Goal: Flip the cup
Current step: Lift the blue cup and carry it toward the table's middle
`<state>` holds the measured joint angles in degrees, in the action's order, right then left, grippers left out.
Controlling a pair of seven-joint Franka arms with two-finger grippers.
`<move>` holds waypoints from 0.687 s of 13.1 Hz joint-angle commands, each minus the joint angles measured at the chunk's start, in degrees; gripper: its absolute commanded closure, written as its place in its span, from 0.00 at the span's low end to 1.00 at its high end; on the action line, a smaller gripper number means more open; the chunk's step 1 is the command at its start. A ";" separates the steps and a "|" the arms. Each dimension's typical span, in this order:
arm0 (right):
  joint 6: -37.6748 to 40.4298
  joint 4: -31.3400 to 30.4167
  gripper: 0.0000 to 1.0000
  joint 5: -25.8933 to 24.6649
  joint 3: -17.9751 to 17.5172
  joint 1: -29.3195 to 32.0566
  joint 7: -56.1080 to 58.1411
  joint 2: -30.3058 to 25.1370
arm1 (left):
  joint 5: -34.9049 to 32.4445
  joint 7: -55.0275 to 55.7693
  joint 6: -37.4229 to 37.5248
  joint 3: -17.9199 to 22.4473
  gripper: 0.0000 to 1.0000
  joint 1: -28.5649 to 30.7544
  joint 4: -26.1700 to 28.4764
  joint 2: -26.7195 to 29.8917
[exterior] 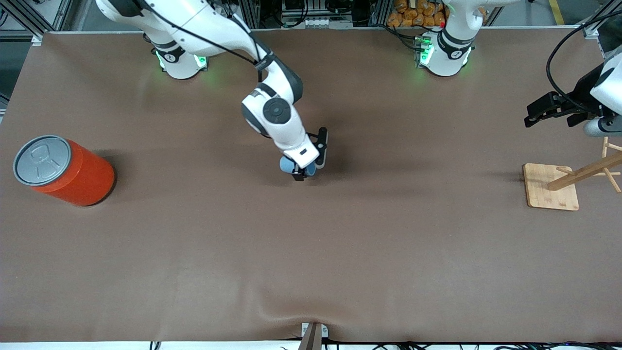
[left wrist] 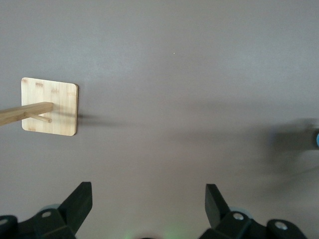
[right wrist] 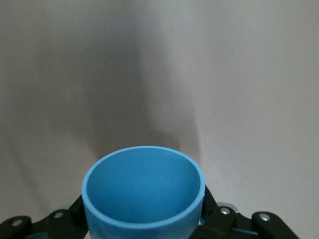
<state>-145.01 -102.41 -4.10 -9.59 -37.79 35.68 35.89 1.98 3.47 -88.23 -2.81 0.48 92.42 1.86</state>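
The small light blue cup sits between the fingers of my right gripper over the middle of the table. In the right wrist view the cup fills the space between the black fingers, its open mouth and darker blue inside facing the camera. The right gripper is shut on the cup's sides. My left gripper waits in the air at the left arm's end of the table, above the wooden stand. In the left wrist view the left gripper is open and empty.
A large orange can with a grey lid stands at the right arm's end of the table. A wooden stand with a square base and slanted pegs is at the left arm's end; its base also shows in the left wrist view.
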 commanded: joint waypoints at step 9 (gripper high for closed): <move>-1.07 3.27 0.00 -7.33 1.68 -3.96 -4.12 0.68 | 0.66 -1.71 0.87 -0.27 0.00 0.66 -0.84 -0.45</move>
<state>-145.83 -100.58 -9.57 -8.33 -41.22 33.13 36.40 1.98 3.31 -88.23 -2.81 0.49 92.42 1.81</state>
